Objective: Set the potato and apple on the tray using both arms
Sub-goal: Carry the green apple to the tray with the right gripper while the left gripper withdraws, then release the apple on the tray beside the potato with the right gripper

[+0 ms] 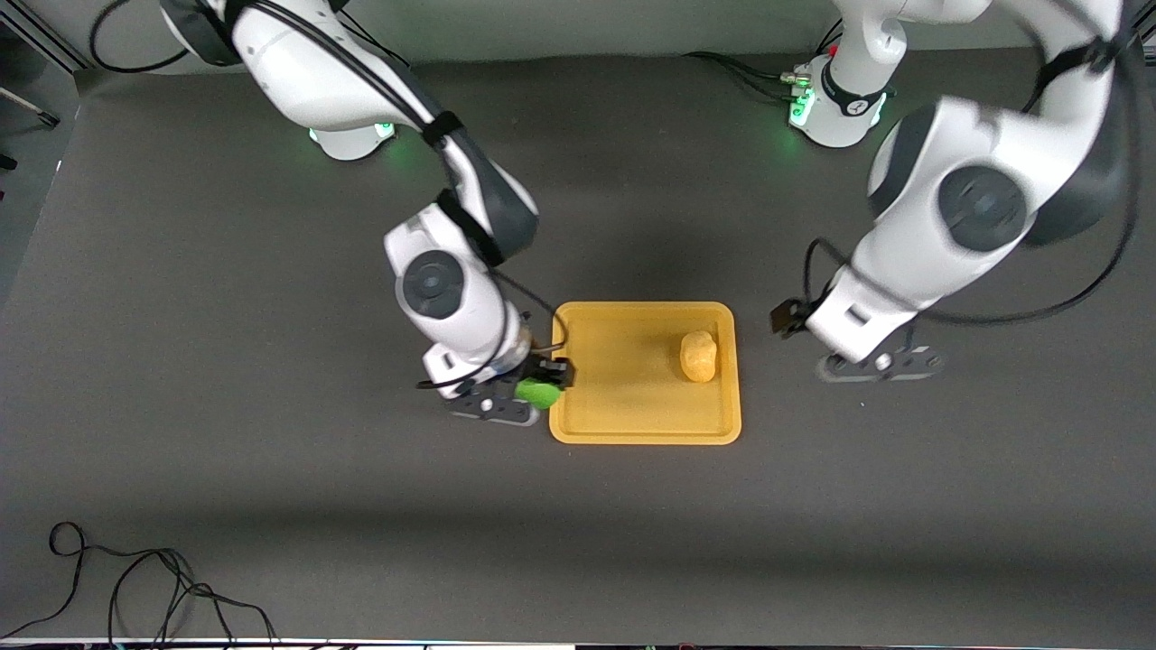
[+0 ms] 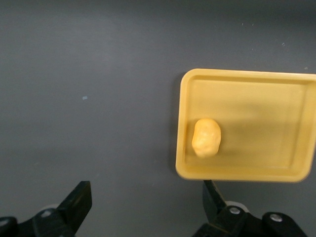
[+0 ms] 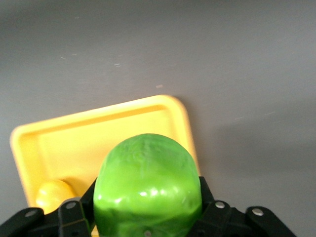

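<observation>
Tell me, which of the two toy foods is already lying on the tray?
The yellow potato lies on the tray; the green apple sits clamped in the right gripper.

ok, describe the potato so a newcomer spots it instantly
Find the orange-yellow tray mid-table. The potato lies inside it, at the left arm's end. It is lumpy, oblong and slightly paler than the tray, unlike the round green apple held in the right gripper.
</observation>
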You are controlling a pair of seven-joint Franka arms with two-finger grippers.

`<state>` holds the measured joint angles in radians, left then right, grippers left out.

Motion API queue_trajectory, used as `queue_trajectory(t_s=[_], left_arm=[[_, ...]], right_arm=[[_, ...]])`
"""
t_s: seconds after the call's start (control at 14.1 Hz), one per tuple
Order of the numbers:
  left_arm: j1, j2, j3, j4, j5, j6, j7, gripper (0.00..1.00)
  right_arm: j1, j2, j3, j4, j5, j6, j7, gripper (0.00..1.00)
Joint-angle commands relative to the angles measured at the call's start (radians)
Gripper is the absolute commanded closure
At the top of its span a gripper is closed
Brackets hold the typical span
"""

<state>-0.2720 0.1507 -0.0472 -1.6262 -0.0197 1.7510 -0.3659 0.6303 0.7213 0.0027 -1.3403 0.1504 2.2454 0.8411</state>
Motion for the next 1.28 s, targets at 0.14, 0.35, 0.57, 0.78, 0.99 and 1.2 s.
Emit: queue_trajectory(t_s=[0.14,0.35,0.57,0.78,0.99,1.2], left_arm=[[0.146,-0.160,0.004,-0.043,-0.003,-0.120,0.178,0.00],[0.194,-0.172,0.006,-0.064,0.010,-0.143,0.225,0.00],[0.227,-0.194,0.006,-0.133,0.029,-0.108,0.298,0.00],[0.235,-0.253,0.006,-0.227,0.029,-0.026,0.305,0.00],[0.235,-0.295,0.006,-0.303,0.029,0.065,0.309,0.00],[0.234,-0.296,0.006,-0.293,0.027,0.058,0.308,0.00]], right_arm=[[0.104,0.200,-0.018,0.150,0.002,0.071,0.119,0.63],[0.123,0.228,-0.020,0.144,-0.008,0.068,0.119,0.62],[0.160,0.219,-0.024,0.128,-0.011,-0.004,0.115,0.62],[0.149,0.230,-0.023,0.128,-0.067,-0.010,0.112,0.62],[0.147,0.248,-0.023,0.130,-0.066,-0.007,0.119,0.53],[0.146,0.251,-0.023,0.131,-0.058,0.000,0.166,0.27]])
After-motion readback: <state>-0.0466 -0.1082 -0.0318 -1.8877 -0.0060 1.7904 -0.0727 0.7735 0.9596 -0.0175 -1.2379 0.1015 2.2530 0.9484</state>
